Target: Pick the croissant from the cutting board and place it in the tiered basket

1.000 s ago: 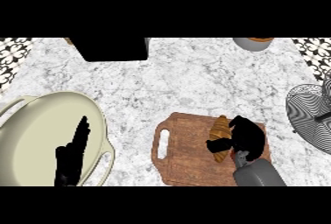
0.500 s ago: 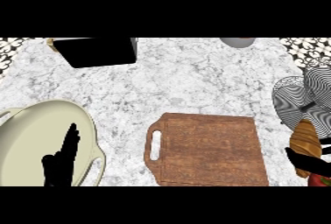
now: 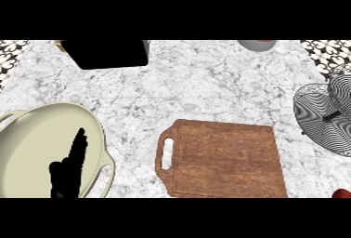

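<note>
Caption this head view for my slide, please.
Bare cutting board on marble counter, basket at right, left hand resting over cream pot.

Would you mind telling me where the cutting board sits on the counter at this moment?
In the head view, the cutting board lies lower centre-right on the marble counter, between the cream dish on its left and the wire basket at the right edge.

Tabletop (image 3: 205, 83): white-grey marble, veined. Cutting board (image 3: 230, 160), centre-right: reddish-brown wood grain. Pot (image 3: 31, 148), lower left: cream, pale rim. Left hand (image 3: 68, 169) over pot: black. Box (image 3: 109, 53), upper left: black. Tiered basket (image 3: 329, 116), right edge: black-and-white wavy stripes. Bowl (image 3: 257, 45), top edge: grey outside, brownish inside. Small red thing (image 3: 342, 193), lower right corner. Black-and-white patterned tiles (image 3: 12, 51) in upper corners.
</note>
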